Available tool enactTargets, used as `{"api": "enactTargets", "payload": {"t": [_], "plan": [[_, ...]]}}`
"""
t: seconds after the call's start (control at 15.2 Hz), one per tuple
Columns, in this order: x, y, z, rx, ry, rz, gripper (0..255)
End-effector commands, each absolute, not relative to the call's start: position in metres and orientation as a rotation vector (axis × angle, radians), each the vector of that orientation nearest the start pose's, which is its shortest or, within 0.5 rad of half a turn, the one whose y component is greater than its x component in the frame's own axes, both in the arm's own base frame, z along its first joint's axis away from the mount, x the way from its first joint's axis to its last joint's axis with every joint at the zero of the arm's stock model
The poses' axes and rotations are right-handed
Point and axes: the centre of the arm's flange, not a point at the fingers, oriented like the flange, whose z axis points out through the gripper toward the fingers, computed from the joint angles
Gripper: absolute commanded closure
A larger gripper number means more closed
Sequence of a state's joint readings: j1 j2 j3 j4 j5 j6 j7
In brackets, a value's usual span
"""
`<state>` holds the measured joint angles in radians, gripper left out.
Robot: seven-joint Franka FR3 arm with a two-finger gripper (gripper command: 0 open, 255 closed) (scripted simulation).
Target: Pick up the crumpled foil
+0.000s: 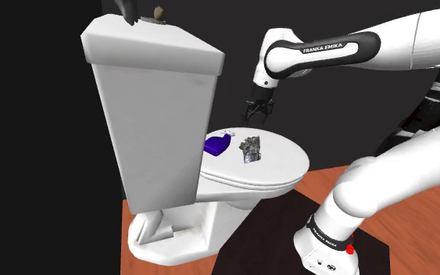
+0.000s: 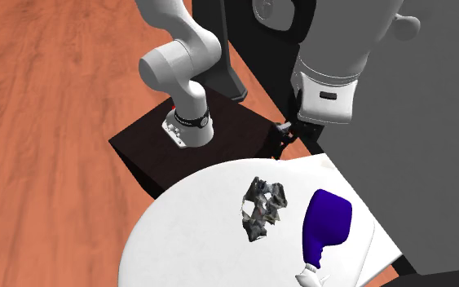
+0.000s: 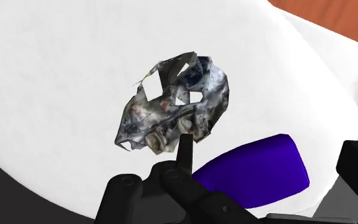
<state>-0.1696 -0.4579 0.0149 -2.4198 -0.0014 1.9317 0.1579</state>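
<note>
Silvery and grey, the crumpled foil (image 3: 174, 105) lay near the middle of the white toilet lid (image 1: 284, 168), which was shut flat. A dark blue bottle (image 2: 325, 220) lay on the lid too, on its side, just beside the foil but not touching it. The black gripper (image 1: 259, 116) hung in the air above the lid, over the far edge in the shoulder view, and it held nothing. Its fingers (image 3: 184, 149) looked apart, with an empty gap between them, and the foil was not in that gap yet. The foil looked very light and thin, so it should lift with almost no pull. It was all bumps, folds and little holes, so it would likely squash a bit when squeezed, and a hard squeeze could press it flat or tear a loose corner. The thin flaps at its edges looked like poor places to grab, because they might bend and slip out. The thick bunched part in the middle looked like the best place to take hold, with one finger on each side of it. The fingers would need to come down on the lid on the side away from the bottle, so they did not bump it.
</note>
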Motion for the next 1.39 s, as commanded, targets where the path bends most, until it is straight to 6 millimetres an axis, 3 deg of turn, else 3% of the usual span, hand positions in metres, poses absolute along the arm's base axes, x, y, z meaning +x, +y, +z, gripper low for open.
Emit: {"api": "enactTargets", "payload": {"t": [0.0,0.46,1.06,1.12,1.32], "plan": [[0.413,-0.074,0.448,-3.100,0.593,0.062,0],[0.436,-0.116,0.374,-3.042,0.918,0.117,0],[0.436,-0.116,0.334,-3.042,0.918,0.117,0],[0.436,-0.117,0.334,-3.042,0.918,0.117,255],[0.436,-0.117,0.334,-3.042,0.918,0.117,255]]}}
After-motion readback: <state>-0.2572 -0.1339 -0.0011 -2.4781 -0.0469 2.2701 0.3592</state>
